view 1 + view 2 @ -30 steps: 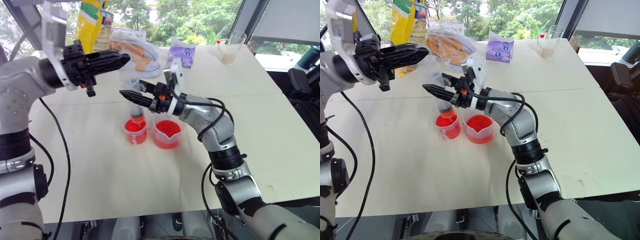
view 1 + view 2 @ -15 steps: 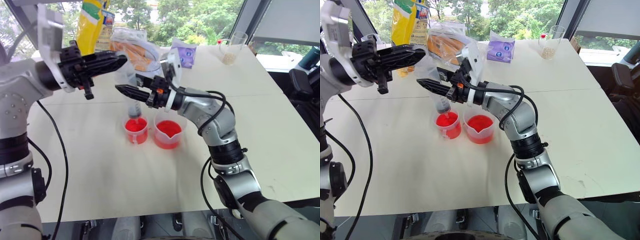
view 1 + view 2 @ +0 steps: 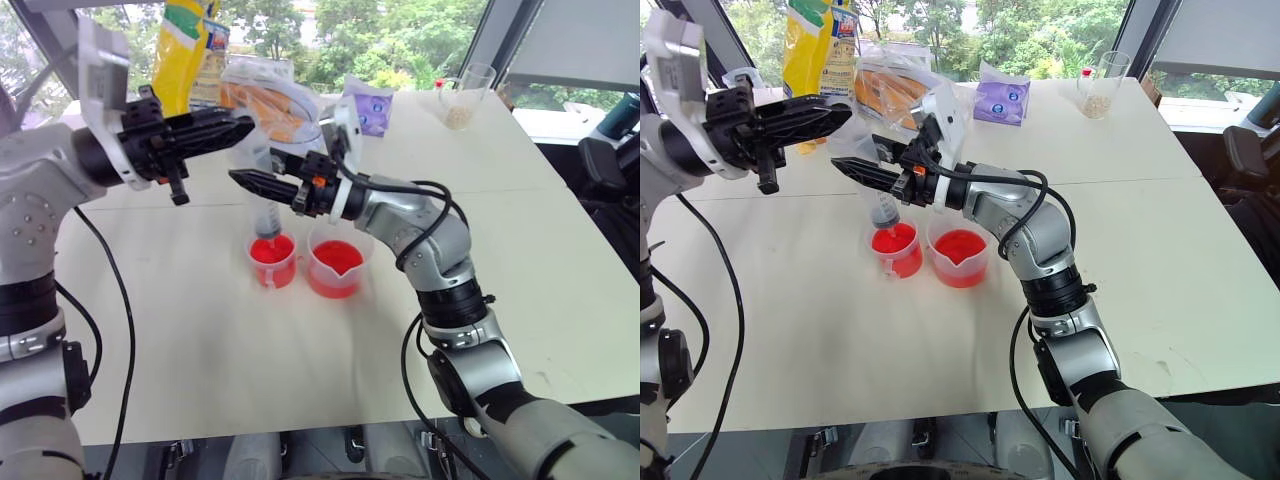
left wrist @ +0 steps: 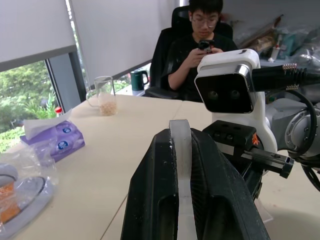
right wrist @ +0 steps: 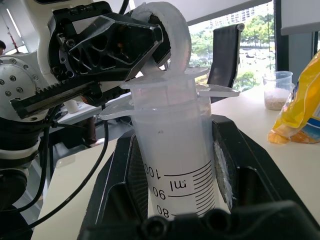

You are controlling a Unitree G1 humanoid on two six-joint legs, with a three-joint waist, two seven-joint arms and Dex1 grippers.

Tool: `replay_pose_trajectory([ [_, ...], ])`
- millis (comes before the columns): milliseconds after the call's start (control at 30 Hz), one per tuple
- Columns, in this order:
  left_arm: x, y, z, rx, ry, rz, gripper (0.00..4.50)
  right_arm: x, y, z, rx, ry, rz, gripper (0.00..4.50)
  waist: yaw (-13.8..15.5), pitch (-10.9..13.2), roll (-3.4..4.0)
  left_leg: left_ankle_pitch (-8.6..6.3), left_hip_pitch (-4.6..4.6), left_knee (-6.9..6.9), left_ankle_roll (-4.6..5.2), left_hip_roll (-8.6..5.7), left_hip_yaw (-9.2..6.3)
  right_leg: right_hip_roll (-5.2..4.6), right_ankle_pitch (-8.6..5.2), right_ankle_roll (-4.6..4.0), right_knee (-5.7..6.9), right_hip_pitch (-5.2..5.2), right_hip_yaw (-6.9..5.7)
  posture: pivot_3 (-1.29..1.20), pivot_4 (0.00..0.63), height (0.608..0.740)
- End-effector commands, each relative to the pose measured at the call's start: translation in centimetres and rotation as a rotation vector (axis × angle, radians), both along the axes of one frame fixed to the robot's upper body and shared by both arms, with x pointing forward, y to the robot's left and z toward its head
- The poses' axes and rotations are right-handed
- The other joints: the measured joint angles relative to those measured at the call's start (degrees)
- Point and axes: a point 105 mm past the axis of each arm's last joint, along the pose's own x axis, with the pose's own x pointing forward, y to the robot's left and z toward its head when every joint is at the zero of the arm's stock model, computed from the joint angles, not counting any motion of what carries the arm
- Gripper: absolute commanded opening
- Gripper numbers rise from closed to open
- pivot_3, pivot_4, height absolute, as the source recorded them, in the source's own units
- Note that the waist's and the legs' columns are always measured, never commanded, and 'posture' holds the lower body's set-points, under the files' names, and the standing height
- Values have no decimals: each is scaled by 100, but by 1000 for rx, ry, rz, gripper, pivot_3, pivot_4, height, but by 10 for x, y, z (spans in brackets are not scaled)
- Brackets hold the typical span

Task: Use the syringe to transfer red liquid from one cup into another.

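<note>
The syringe (image 3: pixel 266 213) hangs nearly upright with its tip dipped just inside the rim of the narrow cup (image 3: pixel 271 259), the landmark here. The right gripper (image 3: pixel 250 182) is clamped tight around the clear barrel directly above that cup; its wrist view shows the barrel wedged between the black fingers with the 80 to 100 marks facing out. The left gripper (image 3: pixel 235 125) sits higher above the cup, its fingers nearly closed on the white thumb ring of the plunger (image 5: pixel 170 30), which is pressed almost down to the barrel flange.

The narrow cup holds red liquid (image 3: pixel 270 250) up to roughly half its height. Touching it on its right stands the spouted beaker (image 3: pixel 335 266), also with a good pool of red inside. The barrel looks clear and close to empty, apart from a reddish tint near the tip.

Judging from this, 1 load looks just about delivered: plunger down, liquid in the target cup. What seems left is lifting the tip clear of the narrow cup and, if more is wanted, moving it over the beaker for another draw, since plenty of red remains there. Snack bags (image 3: pixel 270 95) and a tissue pack (image 3: pixel 366 103) lie on the worktop (image 3: pixel 560 260) well behind the narrow cup.
</note>
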Motion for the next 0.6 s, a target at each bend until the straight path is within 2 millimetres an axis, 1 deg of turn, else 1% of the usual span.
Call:
replay_pose_trajectory([
  [33, -1, -11, -16, 44, 81, -45, 1799, -10, -9, 50, 136, -135, -4, 1397, 4, 0, 0, 0, 0, 0, 0, 0, 0, 0, 0, 0, 0, 0, 0, 0, 150, 740],
  [200, -1, -9, -12, 37, 69, -33, 4369, -9, -7, 42, 126, -102, 1, 1397, -5, 0, 0, 0, 0, -1, 0, 0, 0, 0, 0, 0, 0, 0, 0, 0, 150, 740],
  [233, -2, -9, -11, 35, 67, -31, 4449, -10, -6, 40, 124, -95, 3, 1397, -9, 0, 1, 0, 0, -1, 0, 0, 0, 0, 0, 0, 0, -1, 0, 0, 150, 740],
  [300, -8, -3, -8, 32, 65, -31, 4449, -10, -6, 33, 117, -74, 8, 1397, -27, 1, 0, 0, -1, -2, 0, 2, 1, 2, 0, 0, 0, -3, 0, 0, 150, 740],
  [400, -12, 11, -7, 32, 70, 10, 4449, -10, -6, 29, 117, -57, 6, 1397, -40, 1, 0, 0, 0, -5, 0, 3, 1, 2, 0, 0, 0, -5, 1, 0, 150, 740],
  [500, -13, 22, -7, 48, 66, 52, 4449, -10, -7, 31, 125, -49, 2, 1397, -19, 2, 1, 0, 0, -6, -1, 4, 1, 1, 0, 0, 0, -6, 1, 0, 150, 740],
  [600, -13, 30, -6, 53, 58, 86, 4449, -8, -13, 39, 135, -47, -10, 1397, 4, 2, 0, 0, -1, -5, 0, 4, 0, -1, 0, 0, -1, -4, 1, 0, 150, 740],
])
